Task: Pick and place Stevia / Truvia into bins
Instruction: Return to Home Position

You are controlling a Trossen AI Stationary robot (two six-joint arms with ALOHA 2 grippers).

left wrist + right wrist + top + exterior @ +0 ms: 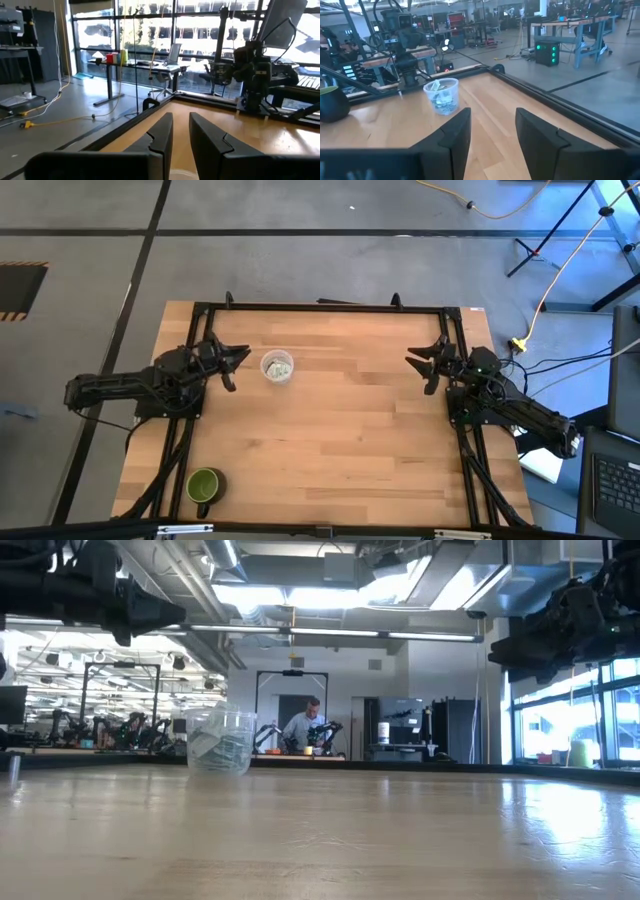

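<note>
The clear plastic cup (pixel 277 367) stands upright on its base on the far left part of the table, with green and white sachets (pixel 441 98) inside; it also shows in the low view (pixel 220 743). No loose sachets show on the tabletop. My left gripper (pixel 240 357) hovers above the table just left of the cup, fingers open (pixel 180 132). My right gripper (pixel 415 358) hovers near the far right side, well away from the cup, fingers open (pixel 492 132). Both touch nothing.
An opaque green mug (pixel 204 486) stands near the table's near left corner. A black frame (pixel 320 307) runs along the table's far and side edges. Bare wood lies between the arms. A person (pixel 305 728) stands far off in the room behind.
</note>
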